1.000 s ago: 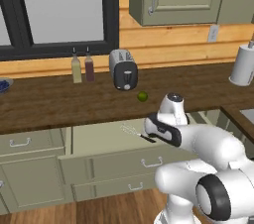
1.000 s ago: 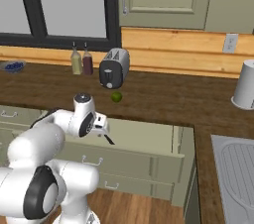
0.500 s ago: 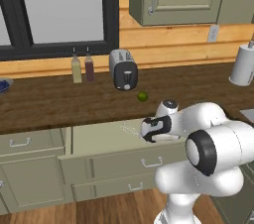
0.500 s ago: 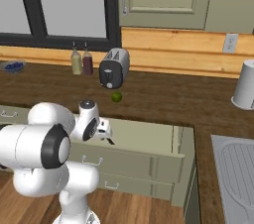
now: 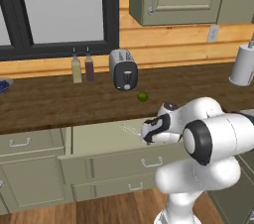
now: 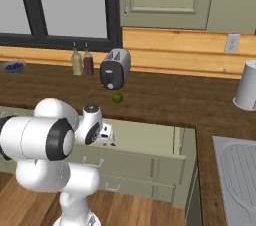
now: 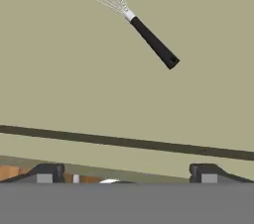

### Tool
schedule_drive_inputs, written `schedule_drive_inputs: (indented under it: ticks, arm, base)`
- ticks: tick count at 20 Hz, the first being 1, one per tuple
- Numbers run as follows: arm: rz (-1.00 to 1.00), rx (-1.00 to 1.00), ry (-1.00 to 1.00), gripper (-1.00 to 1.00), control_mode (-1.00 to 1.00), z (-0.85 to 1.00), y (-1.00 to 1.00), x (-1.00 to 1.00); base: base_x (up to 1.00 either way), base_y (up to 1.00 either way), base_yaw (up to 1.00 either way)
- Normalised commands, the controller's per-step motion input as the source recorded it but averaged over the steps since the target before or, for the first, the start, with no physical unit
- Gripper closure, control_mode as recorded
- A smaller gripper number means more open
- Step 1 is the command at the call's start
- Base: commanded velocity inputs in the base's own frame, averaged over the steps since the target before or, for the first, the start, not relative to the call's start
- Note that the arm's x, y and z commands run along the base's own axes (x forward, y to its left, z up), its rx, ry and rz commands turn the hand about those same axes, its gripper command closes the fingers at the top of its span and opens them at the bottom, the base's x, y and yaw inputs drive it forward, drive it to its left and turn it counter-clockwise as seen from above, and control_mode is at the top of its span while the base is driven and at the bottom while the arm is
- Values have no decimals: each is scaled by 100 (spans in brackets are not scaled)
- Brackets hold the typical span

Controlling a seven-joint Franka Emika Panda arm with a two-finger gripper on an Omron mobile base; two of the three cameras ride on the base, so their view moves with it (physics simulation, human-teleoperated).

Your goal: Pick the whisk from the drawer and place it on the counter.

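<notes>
We see the drawer (image 5: 99,141) pulled out under the counter (image 5: 59,101), and its pale floor is in the hand view. The whisk (image 7: 130,16) lies flat on this floor, with its wire head toward the top left of the hand view and its black handle pointing to the lower right. In the left base view we see it only as thin pale wires (image 5: 130,130) just left of the hand. The gripper (image 7: 126,173) is above the front part of the drawer, apart from the whisk, and its 2 fingertips (image 7: 47,173) stand wide from each other with nothing between them. On the counter we see a toaster (image 5: 123,69), 2 bottles (image 5: 82,66) beside it, a small green fruit (image 5: 142,96) in front of it, and a white paper roll (image 5: 243,65) at the far right.
</notes>
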Motion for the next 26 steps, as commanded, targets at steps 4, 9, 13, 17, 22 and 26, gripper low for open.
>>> schedule_drive_inputs:
  ticks: [4, 9, 13, 17, 22, 26]
  arm:
    - [0, 0, 16, -100, -100, -42, -34, -100]
    - [3, 1, 9, -100, -100, -17, -13, -84]
    - [0, 9, -11, -100, -100, 31, 0, 40]
    - [0, 3, -4, -100, -100, 0, 0, 82]
    - [0, 0, 0, -100, -100, -15, 0, 100]
    - [0, 0, 0, -100, -100, -28, 0, 97]
  base:
    - [0, 0, 0]
    - [0, 0, 0]
    - [0, 0, 0]
    - [0, 0, 0]
    - [0, 0, 0]
    - [0, 0, 0]
